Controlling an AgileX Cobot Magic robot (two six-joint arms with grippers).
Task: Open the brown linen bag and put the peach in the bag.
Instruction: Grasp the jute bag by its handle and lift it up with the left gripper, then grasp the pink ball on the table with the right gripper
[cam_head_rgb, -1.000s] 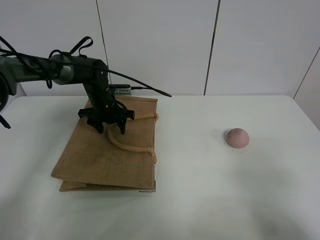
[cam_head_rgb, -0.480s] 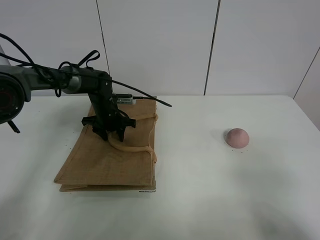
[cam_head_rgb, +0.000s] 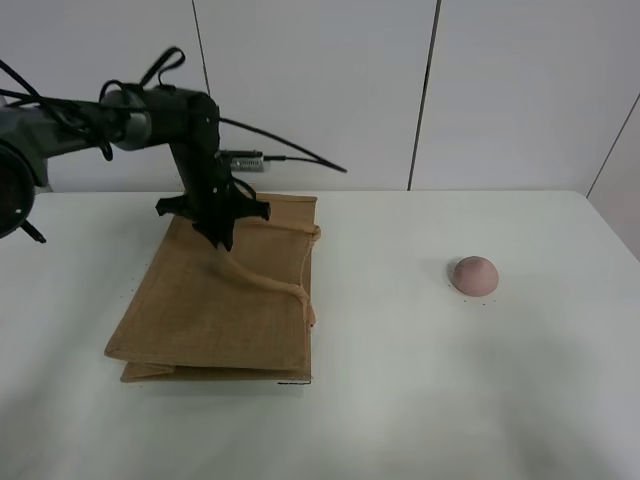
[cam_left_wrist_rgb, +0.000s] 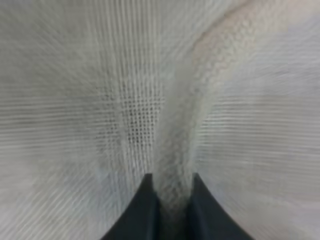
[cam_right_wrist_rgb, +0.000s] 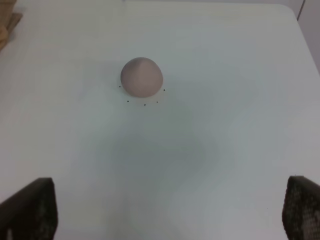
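The brown linen bag (cam_head_rgb: 205, 305) lies flat on the white table at the left. My left gripper (cam_head_rgb: 222, 236) hangs over the bag's far end, shut on one tan loop handle (cam_head_rgb: 262, 282), which runs in a slack curve from the fingers down to the bag's right edge. In the left wrist view the dark fingertips (cam_left_wrist_rgb: 146, 205) pinch the handle (cam_left_wrist_rgb: 187, 120) against blurred weave. The peach (cam_head_rgb: 475, 274) sits alone at the right. In the right wrist view the peach (cam_right_wrist_rgb: 142, 76) lies ahead of my open, empty right gripper (cam_right_wrist_rgb: 167, 212). The right gripper is out of the exterior view.
The white table (cam_head_rgb: 400, 400) spreads around both things, with a white panelled wall behind. A black cable (cam_head_rgb: 290, 158) trails from the left arm toward the wall. A corner of the bag (cam_right_wrist_rgb: 7, 22) shows at the edge of the right wrist view.
My left gripper has risen, drawing the handle up off the bag. The peach and the right gripper have not moved.
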